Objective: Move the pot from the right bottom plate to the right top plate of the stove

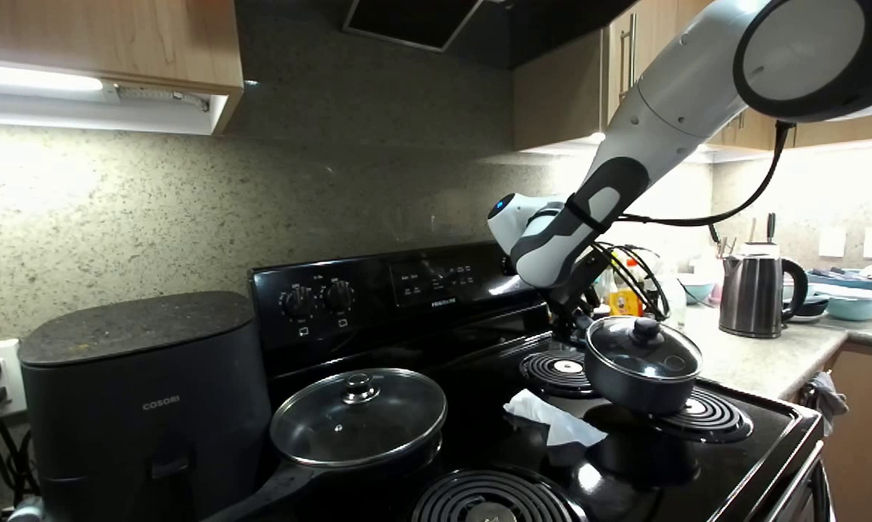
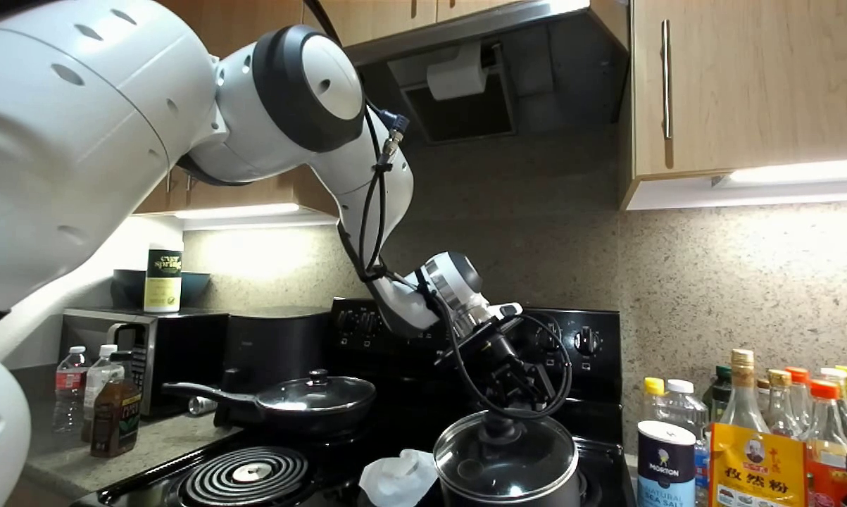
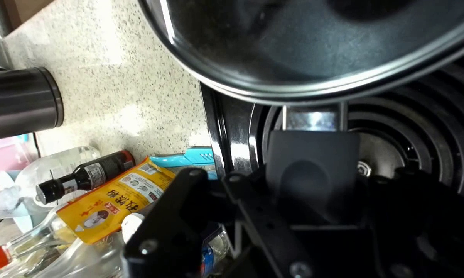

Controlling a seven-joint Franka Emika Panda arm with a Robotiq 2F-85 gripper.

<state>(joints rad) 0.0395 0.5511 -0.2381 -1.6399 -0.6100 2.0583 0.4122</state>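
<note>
The pot [image 1: 642, 377] is a small dark saucepan with a clear lid and black knob; it also shows in an exterior view [image 2: 511, 486]. My gripper [image 1: 575, 325] is shut on its handle [image 3: 312, 154], on the back-panel side. The pot looks slightly tilted and raised over the black stove [image 1: 769, 424], between the right plates. It partly hides the right bottom plate [image 1: 715, 417] and the edge of the right top plate [image 1: 560, 371]. In the wrist view the pot's rim [image 3: 285, 90] is at the top, and the right top plate [image 3: 386, 150] lies under the handle.
A white crumpled paper [image 1: 555, 419] lies on the stove beside the pot. A wide lidded pan [image 1: 359, 420] sits at the left back. The raised back panel [image 1: 363, 297] stands behind. Bottles and a yellow packet [image 2: 757, 465] crowd the counter beside the stove.
</note>
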